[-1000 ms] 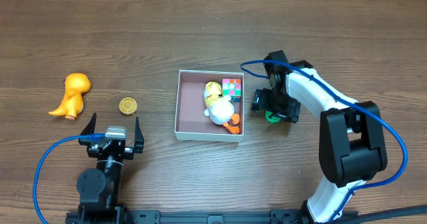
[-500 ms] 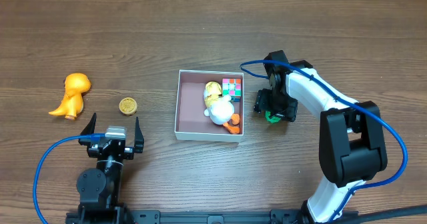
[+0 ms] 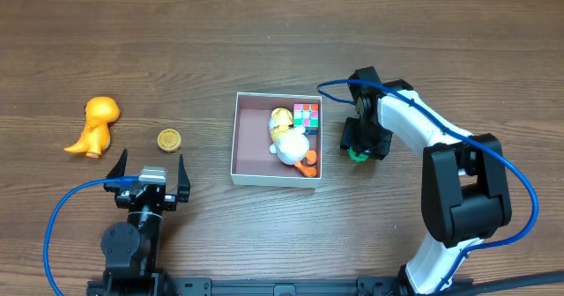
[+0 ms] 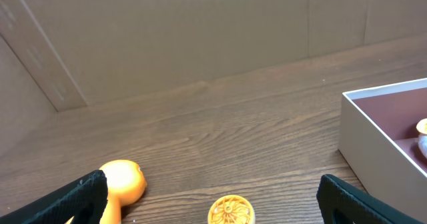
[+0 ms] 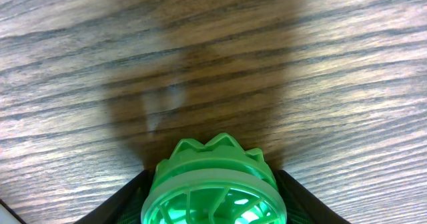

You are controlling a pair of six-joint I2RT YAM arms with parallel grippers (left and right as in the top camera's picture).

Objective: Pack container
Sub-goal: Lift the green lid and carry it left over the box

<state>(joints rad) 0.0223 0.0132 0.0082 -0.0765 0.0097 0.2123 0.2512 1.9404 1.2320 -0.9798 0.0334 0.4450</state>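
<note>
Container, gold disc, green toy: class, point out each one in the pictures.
container [image 3: 254, 151]: overhead view, bare part of floor.
gold disc [image 4: 231, 211]: left wrist view, top face.
green toy [image 5: 213, 184]: right wrist view, ribbed top.

The right arm [image 3: 414, 124] has white shells over black joints, the left arm [image 3: 132, 243] is mostly black with dark wedge-shaped fingers [image 3: 117, 168], and a looping blue cable [image 3: 70, 210] runs along each.

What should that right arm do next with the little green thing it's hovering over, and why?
Probably squeeze the jaws firmly onto the green ridged toy before any lift. The right gripper is low over it, beside the right wall of the container, with a jaw at each side of the toy. Whether they grip it yet is unclear.
</note>
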